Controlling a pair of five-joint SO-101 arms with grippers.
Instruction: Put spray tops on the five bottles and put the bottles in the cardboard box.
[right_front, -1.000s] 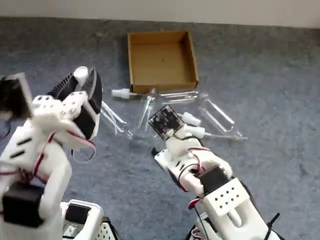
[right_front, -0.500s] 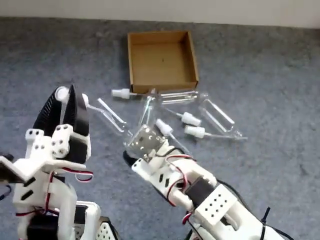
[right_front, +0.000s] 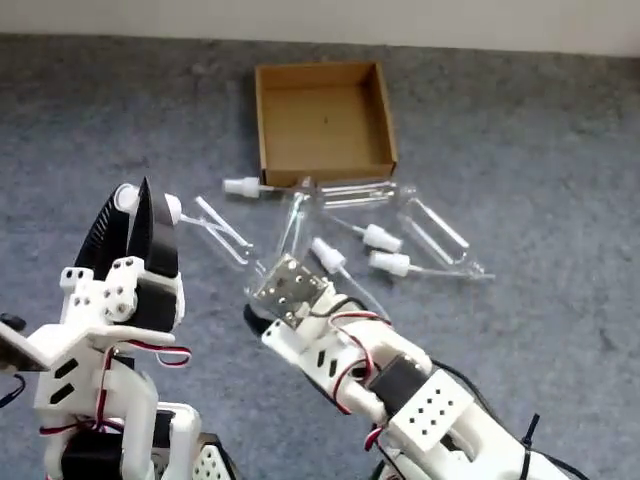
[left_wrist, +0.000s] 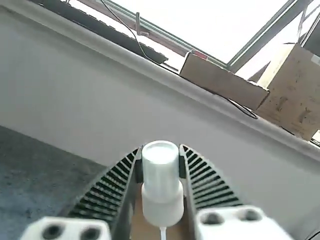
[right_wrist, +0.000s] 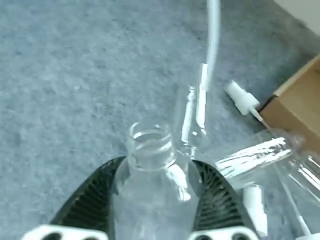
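A top (left_wrist: 161, 180) is clamped in the left gripper (left_wrist: 160, 152), which is raised over the carpet (right_front: 520, 120) at 8 o'clock from the box (right_front: 325, 120). An open-necked bottle (right_wrist: 150, 190) is held tight in the right gripper (right_wrist: 156, 170), seen at 6 o'clock from the box. Other bottles (right_front: 435, 230) and loose tops (right_front: 378, 237) are scattered on the carpet between the grippers and the box, just beside its 6 o'clock wall
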